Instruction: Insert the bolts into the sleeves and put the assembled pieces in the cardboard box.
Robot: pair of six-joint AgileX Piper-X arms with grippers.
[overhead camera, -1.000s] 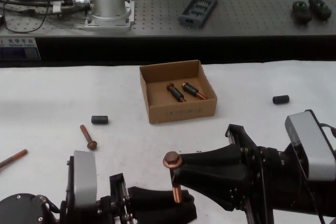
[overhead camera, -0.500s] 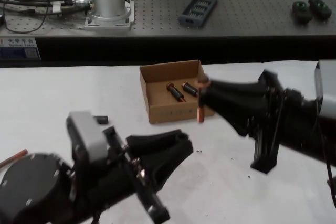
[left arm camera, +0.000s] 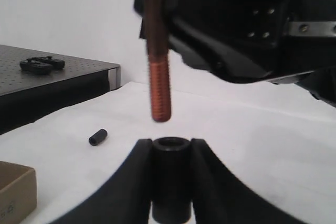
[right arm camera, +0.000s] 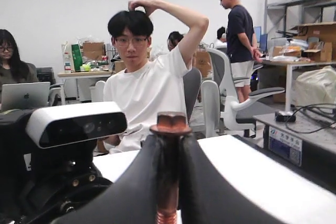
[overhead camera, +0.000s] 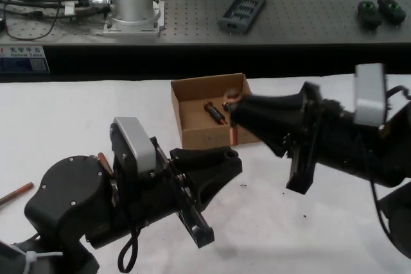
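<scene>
Left tool (left arm camera: pixel 170 148) clamped on 1 sleeve (left arm camera: pixel 171 182), bore up. Right tool (right arm camera: pixel 169 142) clamped on 1 bolt (left arm camera: pixel 159 85), tip just above the left tool, slightly off the bore axis. Risk: threads catch the sleeve rim, so the bolt tilts or the sleeve slips.

Blue label (overhead camera: pixel 24 58) on rear table (overhead camera: pixel 308 11) front edge: print unreadable. No other legible text.
</scene>
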